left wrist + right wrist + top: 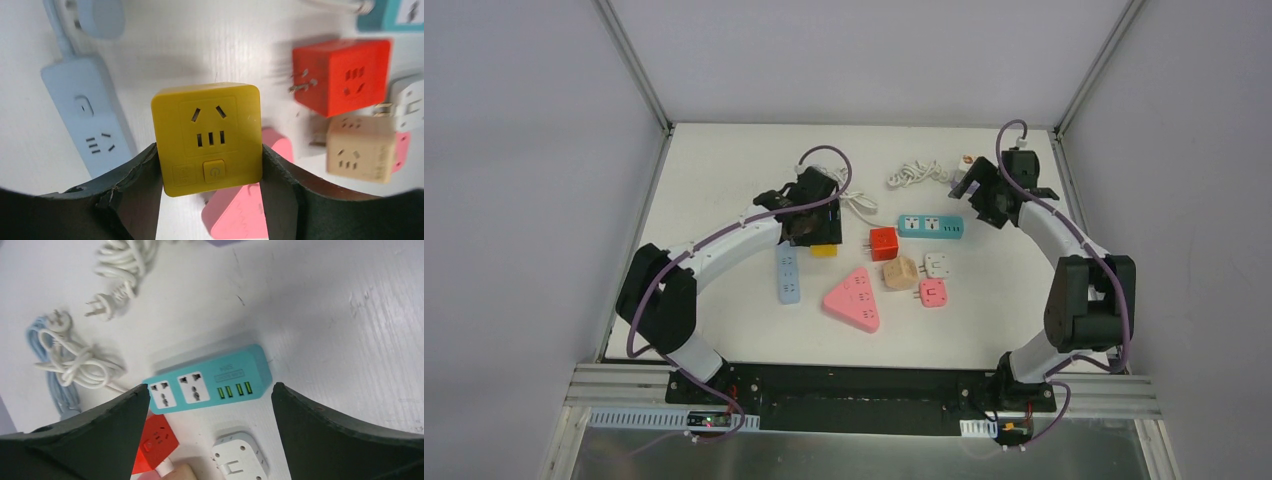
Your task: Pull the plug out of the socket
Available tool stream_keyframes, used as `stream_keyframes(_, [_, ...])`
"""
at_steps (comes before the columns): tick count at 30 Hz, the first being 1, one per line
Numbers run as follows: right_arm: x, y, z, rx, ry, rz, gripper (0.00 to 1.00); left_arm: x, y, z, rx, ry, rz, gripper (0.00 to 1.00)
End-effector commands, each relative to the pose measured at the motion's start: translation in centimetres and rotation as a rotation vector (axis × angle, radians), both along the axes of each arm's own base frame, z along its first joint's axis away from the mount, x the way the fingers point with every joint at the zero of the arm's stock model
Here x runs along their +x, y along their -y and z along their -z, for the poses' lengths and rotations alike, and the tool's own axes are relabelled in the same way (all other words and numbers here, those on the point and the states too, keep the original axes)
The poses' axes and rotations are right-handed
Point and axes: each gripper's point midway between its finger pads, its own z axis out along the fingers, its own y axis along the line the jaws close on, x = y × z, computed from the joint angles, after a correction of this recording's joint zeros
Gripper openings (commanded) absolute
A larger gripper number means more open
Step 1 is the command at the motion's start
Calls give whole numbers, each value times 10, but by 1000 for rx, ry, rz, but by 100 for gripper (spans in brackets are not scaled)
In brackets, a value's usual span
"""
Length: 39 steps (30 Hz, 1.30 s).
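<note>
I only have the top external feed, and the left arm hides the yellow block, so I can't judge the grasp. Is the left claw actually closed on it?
Observer: Yes. The left wrist view shows the left claw shut on the yellow cube socket, a finger against each side.
Operator: Anything plugged into its face?
Observer: No. Its slots are empty, with a power button beneath them.
Operator: And the right claw?
Observer: The right claw is open and empty. Its wrist camera frames the teal power strip, both outlets free.
</note>
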Motion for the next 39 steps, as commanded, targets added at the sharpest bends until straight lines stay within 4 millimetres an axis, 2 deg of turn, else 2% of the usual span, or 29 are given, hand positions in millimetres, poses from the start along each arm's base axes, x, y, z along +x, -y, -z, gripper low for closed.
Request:
stream_keyframes(1, [10, -2, -48, 32, 99, 11, 95, -30, 2, 8, -55, -78, 71, 0])
stream_keyframes(7, [5, -9, -61, 88, 136, 15, 95, -48, 4, 34, -58, -226, 75, 1])
stream_keyframes(11, [1, 7, -52, 27, 112, 85, 94, -54, -2, 50, -14, -291, 55, 16])
stream_keyframes(14, [1, 18, -49, -19, 103, 124, 94, -53, -7, 50, -2, -277, 35, 35])
stream_keyframes(18, [6, 31, -52, -75, 119, 177, 94, -46, -6, 37, -6, -232, 34, 58])
stream_keyframes(24, [24, 50, -65, -156, 163, 242, 94, -33, -9, 6, -1, -140, 39, 74])
stream_keyframes(27, [37, 62, -72, -194, 182, 278, 94, -29, -16, -11, 16, -91, 25, 79])
stream_keyframes(32, [69, 70, -80, -211, 217, 268, 93, -28, -27, -37, 18, -10, 9, 83])
stream_keyframes(36, [93, 73, -73, -240, 212, 230, 85, -32, -38, -54, 13, 48, -12, 84])
stream_keyframes(39, [111, 68, -64, -238, 210, 167, 82, -37, -47, -66, 1, 101, -25, 85])
